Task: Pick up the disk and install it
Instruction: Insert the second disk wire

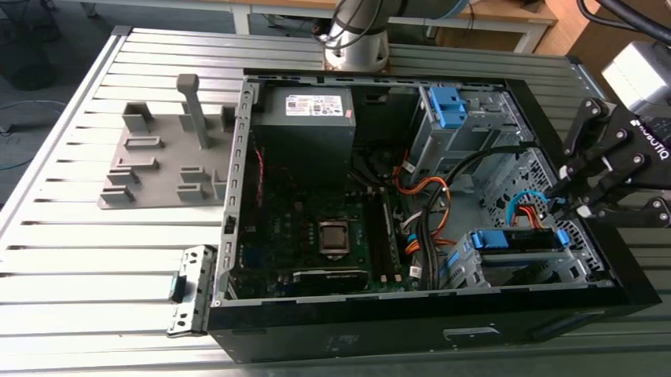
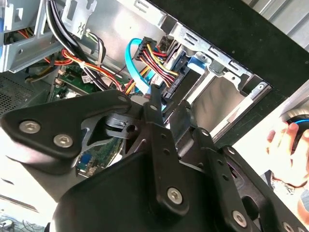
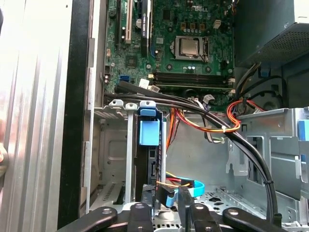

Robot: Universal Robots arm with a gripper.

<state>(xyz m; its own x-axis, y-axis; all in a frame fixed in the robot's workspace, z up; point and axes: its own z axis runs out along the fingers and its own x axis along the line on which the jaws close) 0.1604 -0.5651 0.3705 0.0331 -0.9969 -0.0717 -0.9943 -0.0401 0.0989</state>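
Note:
The disk (image 1: 518, 240) sits in the lower drive cage of the open computer case (image 1: 419, 330), at the exterior view's right, with its blue carrier frame showing. In the first wrist view the disk (image 3: 146, 166) stands edge-on in the cage under its blue carrier tab. My gripper (image 1: 554, 206) hangs just above the disk's cable end. In both wrist views the gripper (image 2: 154, 99) (image 3: 171, 195) is part open around the plug of the blue data cable (image 3: 194, 186), next to the coloured power wires (image 2: 161, 65) at the disk.
A grey power-supply box (image 1: 306, 118) and the motherboard (image 1: 325, 228) fill the case's other half. An upper cage holds a blue bracket (image 1: 449, 106). Black cables (image 3: 251, 159) cross the middle. A grey fixture (image 1: 168, 157) stands on the slatted table. A person's hand (image 2: 289, 145) rests beside the case.

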